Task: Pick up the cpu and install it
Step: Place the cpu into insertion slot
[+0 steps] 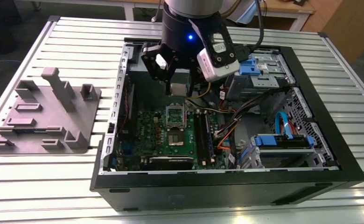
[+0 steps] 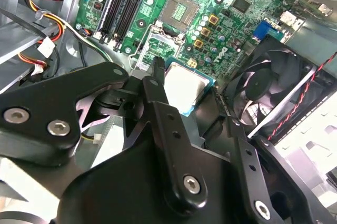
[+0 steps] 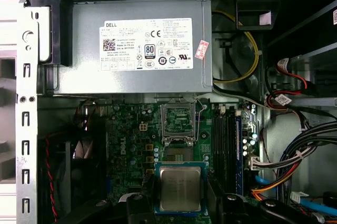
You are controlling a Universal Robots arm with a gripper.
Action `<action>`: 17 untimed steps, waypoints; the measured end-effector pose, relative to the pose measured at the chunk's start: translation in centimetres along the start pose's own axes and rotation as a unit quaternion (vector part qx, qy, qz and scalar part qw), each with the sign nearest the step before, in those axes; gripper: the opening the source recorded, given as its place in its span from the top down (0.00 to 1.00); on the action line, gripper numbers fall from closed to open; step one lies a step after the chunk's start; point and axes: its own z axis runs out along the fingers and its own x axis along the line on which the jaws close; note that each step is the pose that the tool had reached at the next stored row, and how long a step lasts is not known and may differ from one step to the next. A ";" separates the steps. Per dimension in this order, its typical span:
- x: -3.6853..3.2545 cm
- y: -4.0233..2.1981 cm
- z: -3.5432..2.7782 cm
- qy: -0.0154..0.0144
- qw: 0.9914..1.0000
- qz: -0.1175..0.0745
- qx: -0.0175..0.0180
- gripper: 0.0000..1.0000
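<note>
The jaws were closed on the cpu (image 3: 180, 188) and held it flat over the motherboard (image 2: 237, 29), near the open socket (image 2: 181, 10).

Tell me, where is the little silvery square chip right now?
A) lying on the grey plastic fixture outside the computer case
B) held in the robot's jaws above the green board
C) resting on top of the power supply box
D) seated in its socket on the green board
B: in the first wrist view the chip sits between the jaws above the green board, whose socket lies open and empty.
</note>
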 end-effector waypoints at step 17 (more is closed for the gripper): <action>-0.32 -0.32 1.66 0.000 1.000 -0.009 0.001 0.53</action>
